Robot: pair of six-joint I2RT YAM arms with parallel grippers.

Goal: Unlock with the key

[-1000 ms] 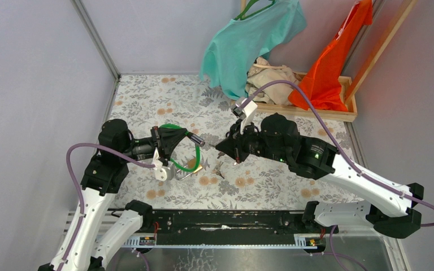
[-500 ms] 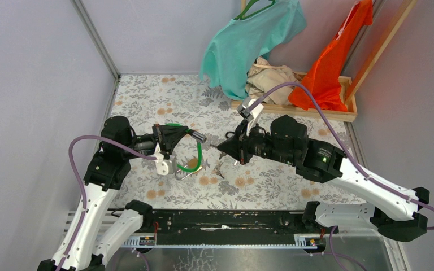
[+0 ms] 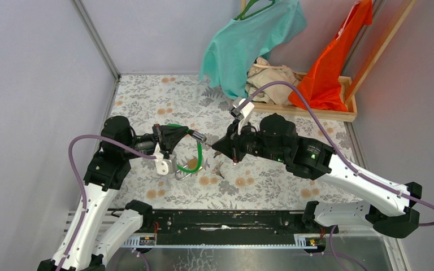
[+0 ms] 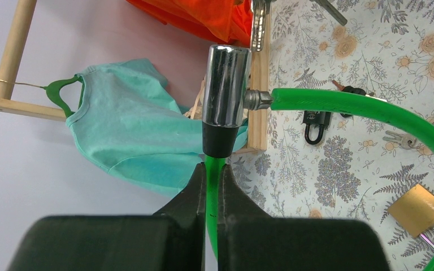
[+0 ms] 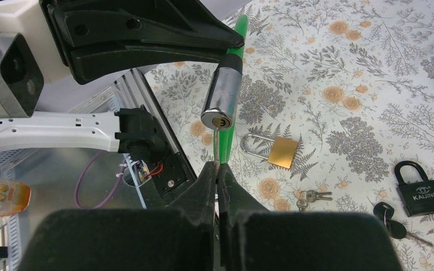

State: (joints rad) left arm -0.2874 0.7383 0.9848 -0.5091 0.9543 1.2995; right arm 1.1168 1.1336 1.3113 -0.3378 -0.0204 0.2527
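Jaws pressed tight on both: left gripper (image 4: 212, 172) pinches the green cable lock (image 4: 339, 104), right gripper (image 5: 217, 169) pinches the key (image 5: 216, 145). Your key tip has just closed in on the cylinder (image 5: 224, 96), mid-frame. Insertion looks next.

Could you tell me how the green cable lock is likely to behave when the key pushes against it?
The cable forms a smooth arc, so it is probably springy, not limp. The left gripper pinches it just behind the chrome cylinder, so that end may swing aside when the key pushes.
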